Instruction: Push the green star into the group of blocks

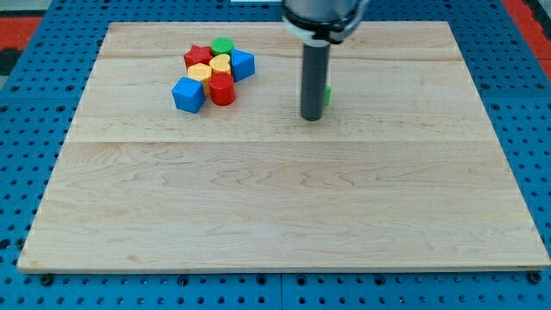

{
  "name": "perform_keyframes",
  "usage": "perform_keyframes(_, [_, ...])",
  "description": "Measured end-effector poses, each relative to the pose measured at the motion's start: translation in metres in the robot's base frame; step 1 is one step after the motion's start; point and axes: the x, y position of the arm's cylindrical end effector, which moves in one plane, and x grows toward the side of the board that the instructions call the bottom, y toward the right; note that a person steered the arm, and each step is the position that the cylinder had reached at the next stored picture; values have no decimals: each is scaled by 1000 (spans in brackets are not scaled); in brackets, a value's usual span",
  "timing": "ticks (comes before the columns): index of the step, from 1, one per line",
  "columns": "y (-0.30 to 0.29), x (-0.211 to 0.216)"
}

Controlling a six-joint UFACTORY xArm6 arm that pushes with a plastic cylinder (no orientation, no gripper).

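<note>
Green star [326, 95] almost wholly hidden behind the rod, only a sliver of green showing at the rod's right edge, so shape not confirmable from here. My tip [312, 118] planted on the wooden board [275, 198] just at the view's left and slightly toward the view's bottom of that sliver, apparently touching or nearly so; contact impossible to settle. No jaws here to open or close, just a bare rod, nothing grasped. Taking the star as landmark: group of blocks well apart toward the view's left and a little toward the view's top. Within that cluster, green round block [223, 45] at the far edge, red star [198, 57] beside it, blue block [243, 65] nearest the star, yellow heart-like block [220, 64] and another yellow block [199, 72] in the middle, red cylinder [222, 89] and a second blue block [188, 95] on the near edge. Key relation: tip sits between star and group, on the wrong side for a leftward push. Likely need: swing round to the star's right side, then drive toward the view's left and slightly up, aiming at the blue block's flank. Risk: a glancing shove sending the star farther right.
</note>
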Motion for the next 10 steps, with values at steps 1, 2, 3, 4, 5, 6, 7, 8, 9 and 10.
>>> perform_keyframes(1, [18, -15])
perform_keyframes(2, [7, -33])
perform_keyframes(3, [-16, -58])
perform_keyframes(4, [20, -60])
perform_keyframes(5, [13, -78])
perform_keyframes(6, [-6, -91])
perform_keyframes(7, [-57, -88])
perform_keyframes(8, [-81, -88])
perform_keyframes(9, [-85, -88])
perform_keyframes(10, [-81, -88])
